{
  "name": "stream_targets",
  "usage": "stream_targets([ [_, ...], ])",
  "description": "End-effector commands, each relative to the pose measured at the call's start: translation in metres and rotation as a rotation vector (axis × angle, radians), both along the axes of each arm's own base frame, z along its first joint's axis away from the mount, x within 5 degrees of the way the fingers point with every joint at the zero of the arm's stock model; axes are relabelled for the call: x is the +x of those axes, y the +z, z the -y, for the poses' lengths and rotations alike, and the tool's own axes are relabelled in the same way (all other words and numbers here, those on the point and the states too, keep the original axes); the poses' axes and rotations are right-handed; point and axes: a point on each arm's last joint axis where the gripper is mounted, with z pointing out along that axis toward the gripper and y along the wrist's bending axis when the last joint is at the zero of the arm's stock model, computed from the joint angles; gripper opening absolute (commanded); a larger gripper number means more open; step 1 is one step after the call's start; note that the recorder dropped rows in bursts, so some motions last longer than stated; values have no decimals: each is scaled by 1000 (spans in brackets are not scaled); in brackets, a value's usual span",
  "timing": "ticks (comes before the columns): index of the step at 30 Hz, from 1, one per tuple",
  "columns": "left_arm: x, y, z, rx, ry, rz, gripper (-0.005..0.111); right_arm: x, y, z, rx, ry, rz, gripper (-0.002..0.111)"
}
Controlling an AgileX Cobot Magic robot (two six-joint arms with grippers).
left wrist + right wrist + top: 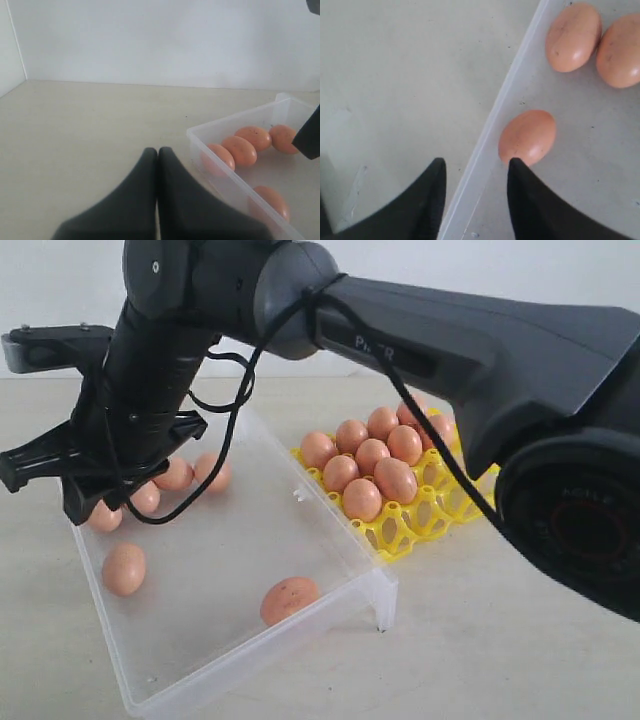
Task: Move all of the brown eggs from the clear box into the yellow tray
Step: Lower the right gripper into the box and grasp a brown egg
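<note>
The clear box [350, 565] holds several brown eggs, among them one by its front wall [290, 598] and one near its left wall [124, 568]. To its right, the yellow tray [400, 530] carries several brown eggs [372, 455]. My right gripper [60, 490] reaches across to the box's far left corner. In the right wrist view this gripper [477, 162] is open and straddles the box wall [510, 85], holding nothing. One fingertip [516, 165] is just in front of an egg [527, 137]. My left gripper [158, 150] is shut and empty over the bare table beside the box [225, 167].
The right arm [450, 350] spans the scene above the tray and box. A black cable [235, 430] hangs from it over the box. Two more eggs [572, 37] lie together further along the box floor. A white wall [160, 40] bounds the table's back.
</note>
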Motion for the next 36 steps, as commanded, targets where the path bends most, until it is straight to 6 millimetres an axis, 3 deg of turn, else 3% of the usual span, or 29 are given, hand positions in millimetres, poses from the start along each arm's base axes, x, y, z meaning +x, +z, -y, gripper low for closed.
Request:
stream_targets([
  [1,0,2,0,-4,-4,8,-4,14,-2,4,-21,-140,36,47],
  [4,0,2,0,-4,-4,8,-4,22,-10,9,-72,-237,39,46],
  [11,0,2,0,-4,-4,8,-4,23,-53,11,-189,-211,-92,46],
  [24,0,2,0,-4,-4,8,-4,28,-64,-4,-47,-199,-85,46],
  [36,0,2,0,-4,-4,8,-4,32,-93,-9,-44,-231,-120,46],
])
